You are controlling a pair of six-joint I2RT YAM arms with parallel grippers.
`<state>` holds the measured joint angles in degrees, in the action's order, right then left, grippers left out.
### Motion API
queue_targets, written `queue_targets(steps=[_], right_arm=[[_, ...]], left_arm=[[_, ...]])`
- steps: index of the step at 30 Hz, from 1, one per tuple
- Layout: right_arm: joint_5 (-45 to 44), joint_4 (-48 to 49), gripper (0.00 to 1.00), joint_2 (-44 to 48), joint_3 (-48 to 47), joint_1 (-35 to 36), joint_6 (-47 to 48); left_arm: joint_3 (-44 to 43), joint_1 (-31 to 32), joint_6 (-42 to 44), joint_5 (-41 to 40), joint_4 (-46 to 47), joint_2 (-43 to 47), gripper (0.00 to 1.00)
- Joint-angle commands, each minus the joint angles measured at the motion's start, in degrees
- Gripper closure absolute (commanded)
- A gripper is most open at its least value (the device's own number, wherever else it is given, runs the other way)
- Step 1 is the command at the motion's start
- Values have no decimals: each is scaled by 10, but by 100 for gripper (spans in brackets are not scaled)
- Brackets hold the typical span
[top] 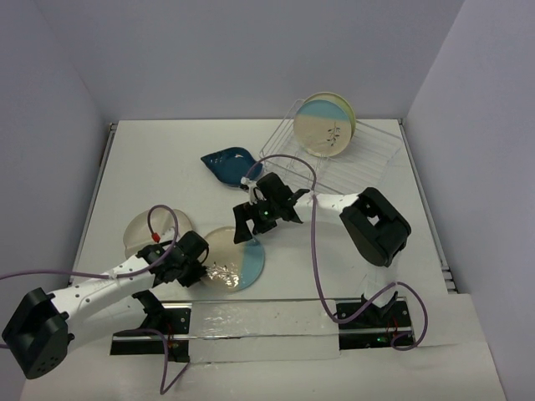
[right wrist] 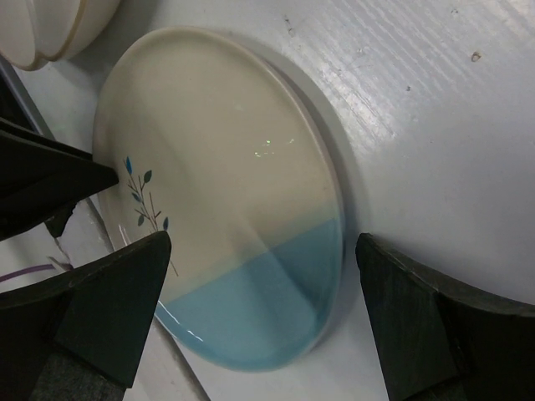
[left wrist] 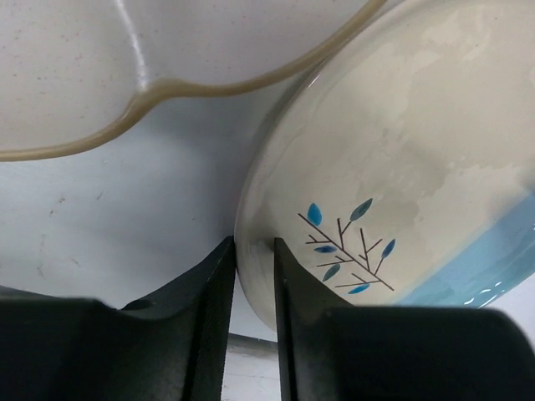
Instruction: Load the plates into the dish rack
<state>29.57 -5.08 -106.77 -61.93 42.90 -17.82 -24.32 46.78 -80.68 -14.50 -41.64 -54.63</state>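
A cream and pale blue plate (top: 238,263) (left wrist: 401,167) (right wrist: 226,192) with a sprig motif lies flat near the front edge of the table. My left gripper (top: 203,271) (left wrist: 253,244) grips its left rim, one finger outside the edge and one on the inner face. My right gripper (top: 255,221) (right wrist: 263,242) hovers open just above the plate's blue half, touching nothing. The cream divided plate (top: 146,230) (left wrist: 125,50) lies just left of it. A dark blue leaf-shaped dish (top: 227,160) rests farther back. The white wire dish rack (top: 368,154) holds two upright plates (top: 324,125).
The rack sits at the back right, near the right wall. Purple cables loop over both arms. Each arm's base bracket (top: 372,330) is at the near edge.
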Motion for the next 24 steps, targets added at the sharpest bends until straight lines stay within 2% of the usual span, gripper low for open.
queue_targets(steps=[1,10,18,20,24], right_arm=[[17,16,2,-13,9,7,-8],[83,17,16,31,4,7,-34],[141,45,25,97,5,6,-68],[158,49,31,105,14,3,-77],[183,76,35,101,28,-1,-90]], left_arm=[[12,2,20,1,13,-20,75],[11,2,19,2,43,-27,99],[23,2,28,5,81,-8,100],[29,2,29,4,89,-2,100],[31,2,40,0,107,9,100]])
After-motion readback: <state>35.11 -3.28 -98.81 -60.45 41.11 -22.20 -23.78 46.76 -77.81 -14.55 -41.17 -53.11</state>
